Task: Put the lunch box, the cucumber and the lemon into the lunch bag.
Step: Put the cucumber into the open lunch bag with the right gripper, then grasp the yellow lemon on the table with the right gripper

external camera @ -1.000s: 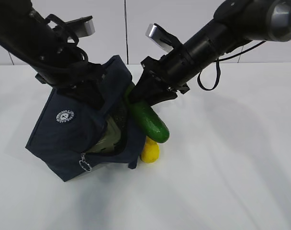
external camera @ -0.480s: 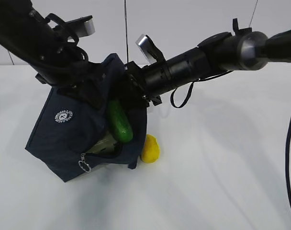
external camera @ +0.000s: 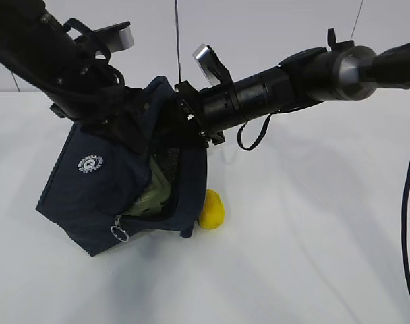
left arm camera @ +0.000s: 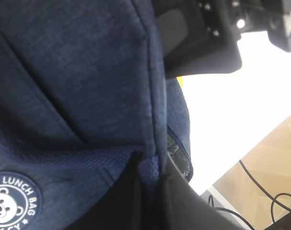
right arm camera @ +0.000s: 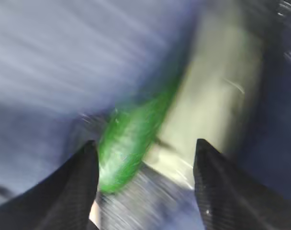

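Observation:
The navy lunch bag [external camera: 97, 182] stands tilted on the white table with its mouth open toward the right. My left gripper [external camera: 134, 111] is shut on the bag's upper fabric edge [left arm camera: 152, 177] and holds it up. My right gripper [external camera: 181, 125] reaches into the bag's mouth, and its fingers [right arm camera: 73, 191] stand wide apart. The cucumber [right arm camera: 131, 139] lies blurred inside the bag, beside the lunch box's pale green lid [right arm camera: 212, 105]. It is hidden in the exterior view. The lunch box [external camera: 151, 196] shows through the bag's opening. The lemon [external camera: 212, 210] lies on the table against the bag's lower right corner.
The bag's zipper ring pull [external camera: 119, 233] hangs at its front lower corner. The round white logo [external camera: 92, 163] faces the exterior camera. White table [external camera: 313, 236] stretches to the right and front of the bag.
My right gripper carried the cucumber left into the bag's mouth and opened. The cucumber has gone from the exterior view and now lies inside the bag. The lemon and my left gripper stayed put.

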### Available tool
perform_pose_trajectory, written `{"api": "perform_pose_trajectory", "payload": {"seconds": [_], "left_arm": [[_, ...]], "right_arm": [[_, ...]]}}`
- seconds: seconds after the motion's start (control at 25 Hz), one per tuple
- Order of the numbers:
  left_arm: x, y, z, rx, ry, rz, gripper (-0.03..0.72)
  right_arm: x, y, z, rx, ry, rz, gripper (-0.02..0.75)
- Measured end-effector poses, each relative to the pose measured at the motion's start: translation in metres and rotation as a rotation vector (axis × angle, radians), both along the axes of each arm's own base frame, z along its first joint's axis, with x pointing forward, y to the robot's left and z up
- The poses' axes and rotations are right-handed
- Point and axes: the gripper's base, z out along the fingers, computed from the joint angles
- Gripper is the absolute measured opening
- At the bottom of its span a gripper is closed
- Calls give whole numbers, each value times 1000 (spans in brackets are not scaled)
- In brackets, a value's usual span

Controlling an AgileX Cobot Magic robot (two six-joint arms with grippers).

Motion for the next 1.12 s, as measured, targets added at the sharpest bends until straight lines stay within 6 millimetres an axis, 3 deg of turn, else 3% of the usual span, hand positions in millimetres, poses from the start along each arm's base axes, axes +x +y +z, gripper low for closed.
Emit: {"api": "perform_pose_trajectory", "payload": {"seconds": [0.12,0.4,0.84,0.96,1.12], "left_arm": [[-1,0,0,0,6,-3,13],[-2,1,-1,9,17,-11,13],[-2,2,-1,25,16,-19,13],[-2,3,-2,30,21,-19,13],[1,13,-1,33,42,-1,13]], "right_arm": [[-4,-3,-3,-32,-2,56,475],[-4,-29,-8,-196,-1,111,476],[-17,-59,31,-545,-95,158,477],[-21,-58,27,-622,-85,170,474],[-37,-41,15,-701,-64,238,469]]}}
